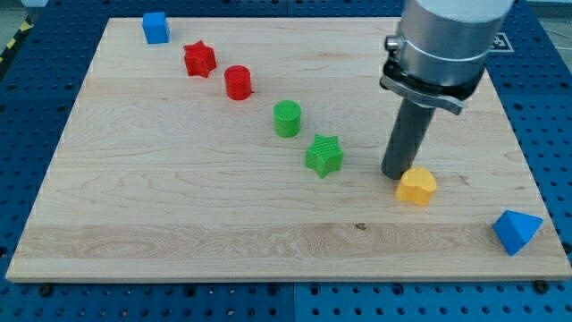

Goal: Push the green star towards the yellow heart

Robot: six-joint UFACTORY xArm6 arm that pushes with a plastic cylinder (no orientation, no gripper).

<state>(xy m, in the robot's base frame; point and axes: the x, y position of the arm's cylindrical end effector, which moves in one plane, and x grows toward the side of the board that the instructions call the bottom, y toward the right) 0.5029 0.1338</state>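
1. Rig: I have no gripper on this arm, so there is no open, closed or clamped state to log. It ends in a straight dark rod (pixel 407 136) under a grey cylindrical housing (pixel 447 40).
2. My tip (pixel 394 174) sits on the wooden board (pixel 179 206), at the view's right of centre.
3. Yellow heart (pixel 416 186): just below and right of my tip. It looks to be touching the rod's base, though I cannot tell for sure.
4. Green star (pixel 323 155): to the view's left of my tip, near it but apart. A strip of bare board lies between star and rod, and between star and heart.
5. Green cylinder (pixel 287 118): just up-left of the green star, close but not touching.
6. Red cylinder (pixel 238 82) and red star (pixel 199 59) continue that diagonal toward the view's top left.
7. Blue cube (pixel 155 27): at the board's top-left edge.
8. Blue triangular block (pixel 516 231): at the bottom-right corner, well apart from the heart.
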